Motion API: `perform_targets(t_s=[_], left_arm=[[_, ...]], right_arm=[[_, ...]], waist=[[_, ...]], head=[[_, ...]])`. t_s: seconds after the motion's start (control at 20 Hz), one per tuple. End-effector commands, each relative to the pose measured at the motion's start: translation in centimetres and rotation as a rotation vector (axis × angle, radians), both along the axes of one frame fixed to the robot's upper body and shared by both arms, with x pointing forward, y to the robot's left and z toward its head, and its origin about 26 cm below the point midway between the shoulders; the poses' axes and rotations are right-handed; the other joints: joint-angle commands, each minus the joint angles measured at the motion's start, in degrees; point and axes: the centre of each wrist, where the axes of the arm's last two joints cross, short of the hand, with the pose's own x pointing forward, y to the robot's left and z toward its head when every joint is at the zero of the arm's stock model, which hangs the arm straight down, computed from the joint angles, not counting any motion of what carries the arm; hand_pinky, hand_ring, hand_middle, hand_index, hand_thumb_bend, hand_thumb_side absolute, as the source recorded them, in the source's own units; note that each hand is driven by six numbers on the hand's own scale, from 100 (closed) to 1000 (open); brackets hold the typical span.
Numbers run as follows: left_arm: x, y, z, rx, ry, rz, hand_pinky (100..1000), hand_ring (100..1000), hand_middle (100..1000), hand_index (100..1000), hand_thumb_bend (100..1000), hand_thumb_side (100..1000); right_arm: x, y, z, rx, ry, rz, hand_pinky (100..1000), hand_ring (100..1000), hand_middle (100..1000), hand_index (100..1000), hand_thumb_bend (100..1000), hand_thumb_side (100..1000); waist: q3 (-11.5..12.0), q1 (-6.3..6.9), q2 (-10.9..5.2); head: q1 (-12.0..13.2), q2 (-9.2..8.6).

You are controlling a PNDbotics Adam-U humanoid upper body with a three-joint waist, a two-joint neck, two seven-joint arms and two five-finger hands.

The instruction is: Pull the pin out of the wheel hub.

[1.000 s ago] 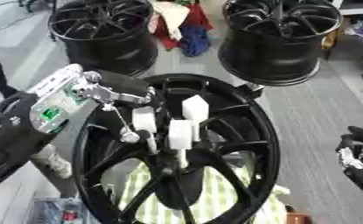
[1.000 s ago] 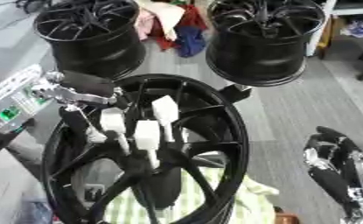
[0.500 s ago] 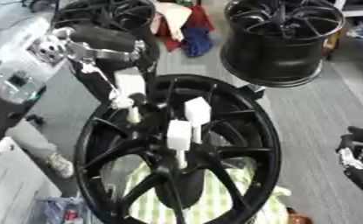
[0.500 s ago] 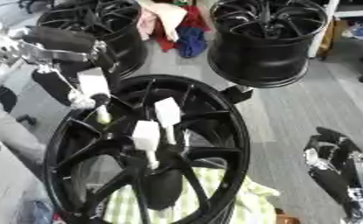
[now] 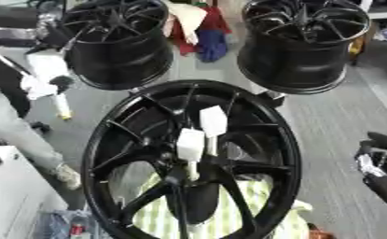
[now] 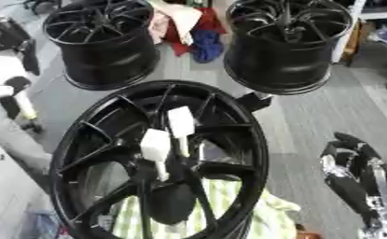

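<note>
While raised at far left, left robot hand [image 5: 45, 70] clamped on one white pin [image 5: 59, 100], clear of the black wheel hub [image 5: 192, 158]. Two white pins [image 5: 200, 133] standing in hub centre. Right robot hand [image 6: 355, 175] near right, fingers relaxed.

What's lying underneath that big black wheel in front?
Through the wheel's spokes shows a green and white striped cloth, bunched at the lower right. The spokes and hub cover the rest of it.

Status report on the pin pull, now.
Left hand holds one white-tagged pin, clear of the wheel hub. Two tagged pins remain in the hub. Right hand idle at lower right. Nothing in the way.
</note>
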Motion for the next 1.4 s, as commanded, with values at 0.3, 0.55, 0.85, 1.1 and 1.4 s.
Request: perform_targets(t_s=[0.3, 0.55, 0.85, 1.1, 1.4], left_arm=[[-1.8, 9.6, -7.6, -0.085, 0.0, 0.501, 398, 489, 575, 714, 100, 111], [-3.3, 13.5, -13.2, -0.148, -0.055, 0.767, 669, 739, 779, 867, 386, 320], [-3.9, 13.3, -15.4, -0.148, -0.102, 0.788, 760, 826, 859, 911, 583, 463], [-4.1, 12.2, -15.9, -0.25, -0.155, 0.811, 756, 831, 861, 916, 529, 535], [-3.9, 8.3, -16.3, -0.514, -0.312, 0.726, 627, 726, 741, 829, 318, 434]], right_arm=[[0.1, -0.5, 0.5, -0.009, -0.018, -0.021, 687, 588, 653, 788, 100, 263], [0.0, -0.4, 0.5, -0.003, -0.02, -0.025, 687, 587, 653, 788, 100, 263], [0.0, -0.4, 0.5, -0.001, -0.02, -0.029, 686, 587, 653, 788, 100, 263], [0.0, -0.4, 0.5, 0.003, -0.02, -0.034, 686, 587, 653, 788, 100, 264], [0.0, -0.4, 0.5, 0.007, -0.022, -0.037, 686, 587, 653, 787, 100, 265]], waist=[[0.52, -0.55, -0.1], [0.36, -1.03, 0.07], [0.47, -1.14, 0.28], [1.11, -1.34, 0.16], [1.68, -1.72, 0.29]], head=[[-0.65, 0.27], [-0.63, 0.27], [-0.79, 0.27], [-1.22, 0.27], [-1.69, 0.27]])
